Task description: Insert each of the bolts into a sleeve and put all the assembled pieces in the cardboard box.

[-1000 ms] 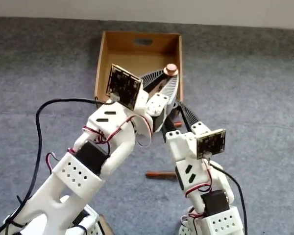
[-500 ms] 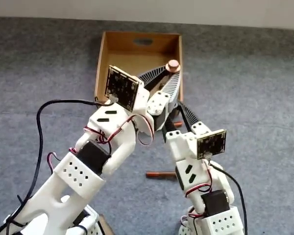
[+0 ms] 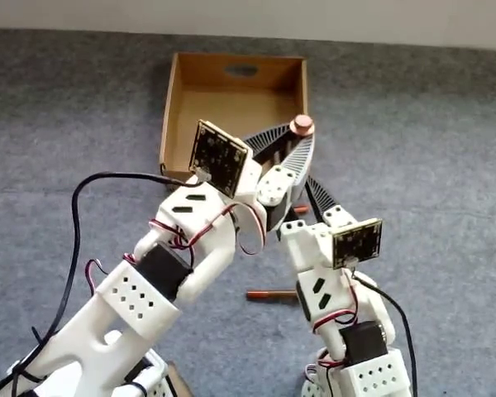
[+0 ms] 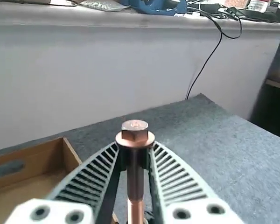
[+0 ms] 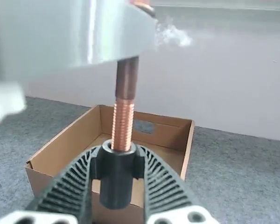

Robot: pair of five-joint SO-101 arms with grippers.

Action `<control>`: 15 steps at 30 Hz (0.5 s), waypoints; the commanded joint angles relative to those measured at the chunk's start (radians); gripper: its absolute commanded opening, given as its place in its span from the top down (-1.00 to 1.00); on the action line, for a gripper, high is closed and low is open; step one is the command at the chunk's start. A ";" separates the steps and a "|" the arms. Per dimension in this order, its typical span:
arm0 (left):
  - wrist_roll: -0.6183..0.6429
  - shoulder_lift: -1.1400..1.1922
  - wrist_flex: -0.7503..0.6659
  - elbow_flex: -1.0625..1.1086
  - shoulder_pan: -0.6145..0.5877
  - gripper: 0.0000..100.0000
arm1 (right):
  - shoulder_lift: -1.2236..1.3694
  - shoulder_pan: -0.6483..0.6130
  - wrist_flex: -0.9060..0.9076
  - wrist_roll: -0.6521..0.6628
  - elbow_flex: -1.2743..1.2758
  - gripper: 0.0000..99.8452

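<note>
Two arms crowd together over the grey table [image 3: 430, 165], so start at the near end. One loose bolt [image 3: 270, 294] lies flat on the table between the arm bases, well apart from either gripper. Up from there is the right gripper [image 5: 116, 156], its ribbed black fingers [image 5: 161, 182] closed narrowly around a dark sleeve [image 5: 115, 182], which stands upright between them. And look at the mouth of that sleeve: the copper bolt [image 5: 122, 121] comes straight down into it, threaded end just inside the opening. How deep it sits cannot be told.

Follow the shank upward and the left gripper [image 4: 135, 151] has it, clamped on the smooth part just under the hex head, with the head poking out past the fingertips. From the high view the left arm lies across the right arm's gripper, and the bolt head sits over the right-hand wall of the cardboard box [image 3: 169, 116].

Farther back is the box itself, open side up on the table just behind the joined parts, with a handle slot [image 3: 241, 71] cut in its far wall.
</note>
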 commanded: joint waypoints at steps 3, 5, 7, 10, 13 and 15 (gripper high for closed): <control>0.006 -0.010 -0.026 0.035 0.015 0.98 | -0.012 0.008 -0.021 -0.008 -0.004 0.99; 0.006 -0.010 -0.025 0.045 0.013 0.98 | -0.012 0.008 -0.021 -0.008 -0.002 0.99; 0.005 -0.010 0.005 0.042 -0.008 0.98 | -0.007 0.008 -0.021 -0.008 -0.001 0.99; 0.005 -0.010 0.091 0.019 -0.048 0.98 | -0.012 0.010 -0.021 -0.008 -0.001 0.99; 0.005 -0.010 0.180 0.013 -0.081 0.98 | -0.012 0.010 -0.021 -0.008 -0.001 0.99; 0.005 -0.010 0.242 0.013 -0.084 0.98 | -0.012 0.010 -0.021 -0.008 -0.001 0.99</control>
